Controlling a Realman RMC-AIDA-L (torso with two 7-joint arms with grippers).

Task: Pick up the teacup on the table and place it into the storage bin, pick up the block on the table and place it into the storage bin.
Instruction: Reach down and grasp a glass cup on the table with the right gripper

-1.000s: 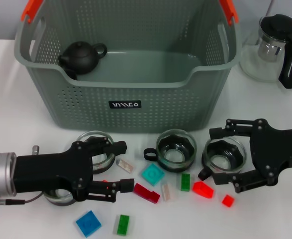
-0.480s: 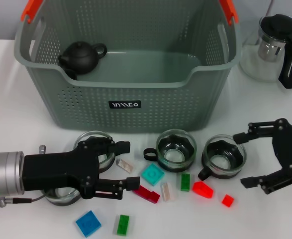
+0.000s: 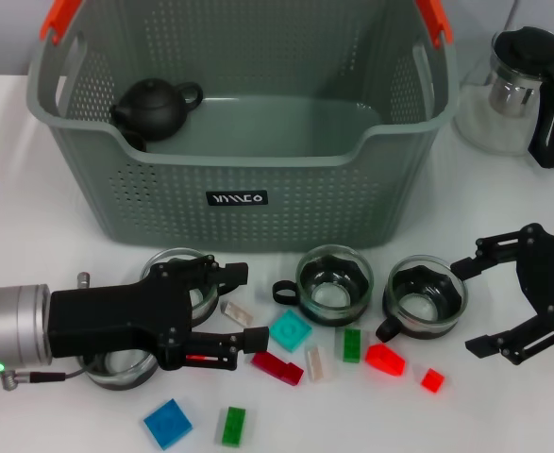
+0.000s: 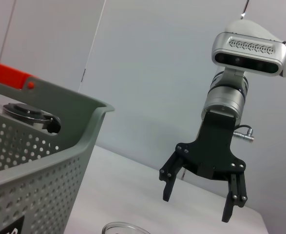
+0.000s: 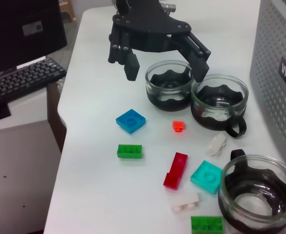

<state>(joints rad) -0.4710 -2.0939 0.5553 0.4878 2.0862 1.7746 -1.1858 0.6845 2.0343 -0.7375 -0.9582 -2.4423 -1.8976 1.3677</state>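
Note:
The grey-green storage bin (image 3: 248,189) stands at the back with a black teapot (image 3: 154,106) inside. Glass teacups sit in front of it: one in the middle (image 3: 333,281), one to the right (image 3: 426,294), one (image 3: 177,272) beside my left gripper's upper finger. My left gripper (image 3: 248,307) is open, low over the table, with a clear block (image 3: 237,311) below its fingers and a teal block (image 3: 289,330) just past them. My right gripper (image 3: 467,308) is open, to the right of the right teacup and apart from it. The right wrist view shows the left gripper (image 5: 166,70) over two teacups (image 5: 219,102).
A fourth teacup (image 3: 116,366) lies under my left arm. Scattered blocks: dark red (image 3: 278,366), green (image 3: 352,344), red (image 3: 385,359), small red (image 3: 432,380), blue (image 3: 168,422), green (image 3: 232,425). A glass kettle with a black handle (image 3: 527,90) stands at the back right.
My right gripper, which hovered above the right teacup, has drawn back to the right, leaving the cup in place. The left gripper has crept slightly right toward the blocks.

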